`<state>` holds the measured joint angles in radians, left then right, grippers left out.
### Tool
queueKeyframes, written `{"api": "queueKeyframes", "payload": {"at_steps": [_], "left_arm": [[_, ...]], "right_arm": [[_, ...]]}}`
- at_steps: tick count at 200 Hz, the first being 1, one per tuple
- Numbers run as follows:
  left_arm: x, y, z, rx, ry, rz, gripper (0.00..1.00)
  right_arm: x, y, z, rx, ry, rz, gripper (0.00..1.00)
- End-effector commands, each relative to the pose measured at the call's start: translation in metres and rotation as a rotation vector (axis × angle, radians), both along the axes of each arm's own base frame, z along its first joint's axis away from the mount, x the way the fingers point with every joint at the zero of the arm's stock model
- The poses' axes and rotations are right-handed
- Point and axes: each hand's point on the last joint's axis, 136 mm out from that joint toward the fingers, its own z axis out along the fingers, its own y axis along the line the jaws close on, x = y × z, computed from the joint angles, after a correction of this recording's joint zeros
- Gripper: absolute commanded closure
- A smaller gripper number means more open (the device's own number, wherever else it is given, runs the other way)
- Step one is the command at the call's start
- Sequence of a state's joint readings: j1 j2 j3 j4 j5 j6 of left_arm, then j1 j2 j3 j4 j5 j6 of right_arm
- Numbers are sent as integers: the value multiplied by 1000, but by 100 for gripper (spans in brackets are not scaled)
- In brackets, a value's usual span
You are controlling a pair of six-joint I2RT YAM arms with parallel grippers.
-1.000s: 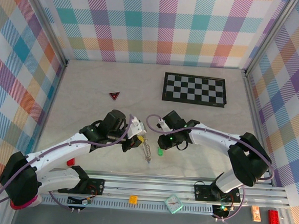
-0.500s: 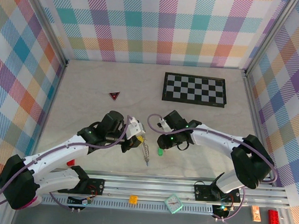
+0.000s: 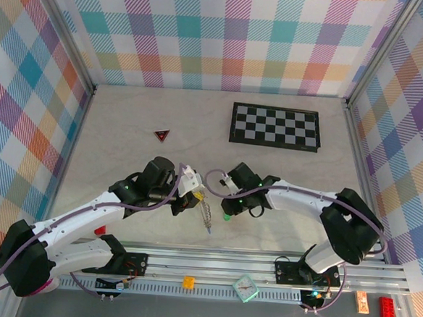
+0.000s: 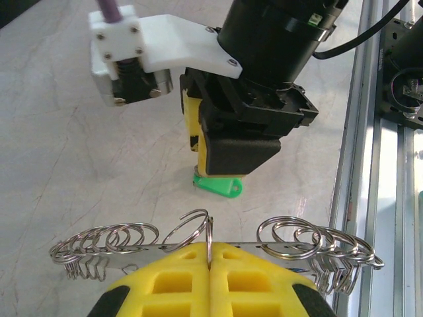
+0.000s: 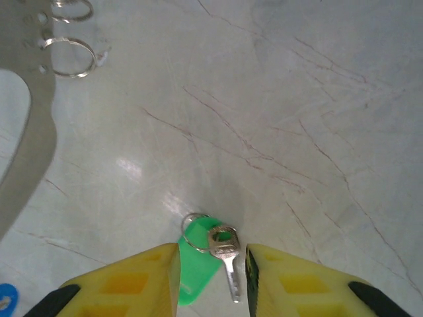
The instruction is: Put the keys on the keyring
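green key lies flat under the spread right gripper; squeezed badly, it may slide away. left gripper pinches the keyring.

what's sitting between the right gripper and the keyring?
Left wrist view: the green key lies on the table at the right gripper's tips. From that key to the keyring, just bare table.
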<state>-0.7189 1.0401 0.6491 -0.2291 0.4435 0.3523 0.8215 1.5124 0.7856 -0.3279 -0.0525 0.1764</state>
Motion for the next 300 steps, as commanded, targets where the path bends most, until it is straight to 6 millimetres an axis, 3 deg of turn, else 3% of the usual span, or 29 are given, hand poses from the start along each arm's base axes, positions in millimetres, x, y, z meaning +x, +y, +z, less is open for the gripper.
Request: {"api": "queueKeyframes", "payload": {"at_steps": [1, 29, 61, 119, 139, 166, 188, 208, 267, 300], "left_arm": [[0, -3, 12, -44, -36, -4, 100], [1, -3, 13, -45, -40, -3, 100], [1, -4, 13, -49, -43, -2, 100], [0, -1, 16, -50, -51, 2, 100], [-1, 1, 18, -58, -64, 3, 100], [0, 0, 21, -61, -77, 0, 100], [-1, -1, 20, -62, -69, -4, 100], [-1, -2, 19, -63, -65, -6, 100], [1, -3, 16, -56, -60, -1, 100], [3, -1, 16, -49, -69, 8, 100]], "right_arm": [[10, 8, 17, 79, -190, 106, 70], [3, 16, 29, 199, -409, 299, 70], [-26, 24, 42, 316, -592, 585, 67], [-15, 36, 58, 218, -681, 771, 69], [-10, 21, 48, 81, -681, 832, 69], [-10, 23, 39, 92, -638, 810, 69], [-4, 8, 18, -6, -628, 788, 68], [-3, 0, 12, -22, -620, 786, 68], [-11, 1, -8, -41, -515, 879, 71], [-8, 4, -9, -46, -511, 893, 72]]}}
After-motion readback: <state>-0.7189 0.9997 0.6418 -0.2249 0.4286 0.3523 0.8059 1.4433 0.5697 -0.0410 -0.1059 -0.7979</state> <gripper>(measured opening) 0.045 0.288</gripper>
